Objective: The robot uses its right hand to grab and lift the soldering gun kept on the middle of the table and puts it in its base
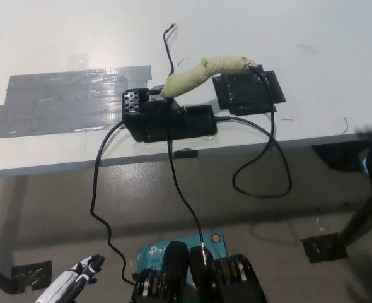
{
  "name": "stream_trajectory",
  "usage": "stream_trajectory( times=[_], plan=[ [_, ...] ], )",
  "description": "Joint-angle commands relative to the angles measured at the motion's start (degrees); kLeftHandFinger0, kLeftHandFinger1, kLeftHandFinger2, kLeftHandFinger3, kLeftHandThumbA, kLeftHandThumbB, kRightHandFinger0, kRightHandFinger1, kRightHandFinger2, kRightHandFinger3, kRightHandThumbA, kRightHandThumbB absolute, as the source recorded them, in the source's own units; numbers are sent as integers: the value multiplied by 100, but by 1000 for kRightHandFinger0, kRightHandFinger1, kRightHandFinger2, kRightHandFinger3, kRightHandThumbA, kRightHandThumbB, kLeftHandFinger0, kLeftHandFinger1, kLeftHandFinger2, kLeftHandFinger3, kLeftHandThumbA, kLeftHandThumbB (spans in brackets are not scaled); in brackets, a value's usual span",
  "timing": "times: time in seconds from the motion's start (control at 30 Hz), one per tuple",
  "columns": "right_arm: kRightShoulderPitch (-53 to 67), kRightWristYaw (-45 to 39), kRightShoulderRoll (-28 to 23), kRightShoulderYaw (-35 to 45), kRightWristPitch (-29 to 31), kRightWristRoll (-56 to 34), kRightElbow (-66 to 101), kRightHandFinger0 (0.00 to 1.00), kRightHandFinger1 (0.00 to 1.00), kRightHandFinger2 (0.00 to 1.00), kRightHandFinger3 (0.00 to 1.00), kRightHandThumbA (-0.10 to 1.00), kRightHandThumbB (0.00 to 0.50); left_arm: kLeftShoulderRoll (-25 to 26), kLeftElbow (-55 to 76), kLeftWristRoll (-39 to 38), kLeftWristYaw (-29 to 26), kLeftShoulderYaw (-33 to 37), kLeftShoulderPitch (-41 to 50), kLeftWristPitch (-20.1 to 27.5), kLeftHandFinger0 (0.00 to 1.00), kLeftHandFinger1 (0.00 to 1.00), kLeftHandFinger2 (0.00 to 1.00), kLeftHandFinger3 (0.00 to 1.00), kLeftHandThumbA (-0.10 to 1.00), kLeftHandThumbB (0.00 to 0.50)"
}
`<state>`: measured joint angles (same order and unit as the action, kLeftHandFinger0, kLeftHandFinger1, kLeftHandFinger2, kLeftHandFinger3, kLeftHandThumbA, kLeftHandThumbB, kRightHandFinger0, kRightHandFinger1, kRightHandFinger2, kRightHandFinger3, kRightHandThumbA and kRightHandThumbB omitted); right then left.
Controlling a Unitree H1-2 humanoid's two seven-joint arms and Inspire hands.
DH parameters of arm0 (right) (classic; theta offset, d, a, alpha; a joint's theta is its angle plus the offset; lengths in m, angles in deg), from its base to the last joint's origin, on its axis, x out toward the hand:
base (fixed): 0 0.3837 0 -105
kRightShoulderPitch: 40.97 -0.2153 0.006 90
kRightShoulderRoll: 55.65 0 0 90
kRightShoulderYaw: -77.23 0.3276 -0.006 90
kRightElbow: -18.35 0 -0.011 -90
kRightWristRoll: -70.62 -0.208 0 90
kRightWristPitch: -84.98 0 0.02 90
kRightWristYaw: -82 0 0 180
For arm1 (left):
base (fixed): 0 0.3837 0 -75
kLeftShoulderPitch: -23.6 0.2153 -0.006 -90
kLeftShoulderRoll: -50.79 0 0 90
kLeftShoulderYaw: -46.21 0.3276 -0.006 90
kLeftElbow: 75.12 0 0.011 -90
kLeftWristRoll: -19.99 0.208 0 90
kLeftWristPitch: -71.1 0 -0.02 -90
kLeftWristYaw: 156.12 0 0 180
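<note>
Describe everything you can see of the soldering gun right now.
The soldering gun has a handle wrapped in pale yellow-green tape and lies tilted, its lower tip end set into the black base near the table's front edge. Its raised rear end sits over a black taped patch, where a black cable leaves it and loops off the table. No hand touches it.
</note>
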<state>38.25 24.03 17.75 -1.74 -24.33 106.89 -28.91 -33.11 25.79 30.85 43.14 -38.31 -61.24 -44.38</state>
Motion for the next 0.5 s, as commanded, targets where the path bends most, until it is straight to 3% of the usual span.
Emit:
stream_trajectory(
  times=[0.0,0.03,0.13,0.23,0.33,0.37,0.4,0.47],
  plan=[
    [1315,1861,762,1052,740,-1029,-326,1000,1000,1000,1000,372,258,21,-5,-249,-84,-189,86,281,873,883,895,996,1000,154],
    [1601,2309,1031,1041,1311,-1046,-765,1000,1000,1000,1000,345,254,24,-5,-296,-92,-244,86,293,869,884,895,994,1000,143],
    [1872,2867,1304,988,2016,-907,-1423,1000,1000,1000,1000,377,237,31,-20,-336,-115,-311,59,299,868,883,894,992,1000,149],
    [1939,3400,1575,949,2484,-814,-2220,1000,1000,1000,1000,338,252,32,-34,-460,-113,-430,35,311,875,887,889,984,1000,151],
    [1958,4067,1758,974,3318,-818,-3379,1000,1000,1000,1000,228,244,25,-93,-470,-141,-453,-10,385,857,874,892,985,1000,163],
    [1915,4103,1746,968,3366,-812,-3455,1000,1000,1000,1000,219,241,11,-99,-473,-157,-464,-17,396,853,872,891,983,1000,164],
    [1881,3784,1662,845,2991,-766,-3477,1000,1000,1000,1000,214,222,16,-44,-527,-161,-539,-24,338,858,882,895,1000,1000,149],
    [1843,3635,1592,787,2896,-762,-3472,1000,1000,1000,1000,183,243,21,-31,-568,-161,-591,-37,315,859,878,891,1000,1000,141]
  ],
)
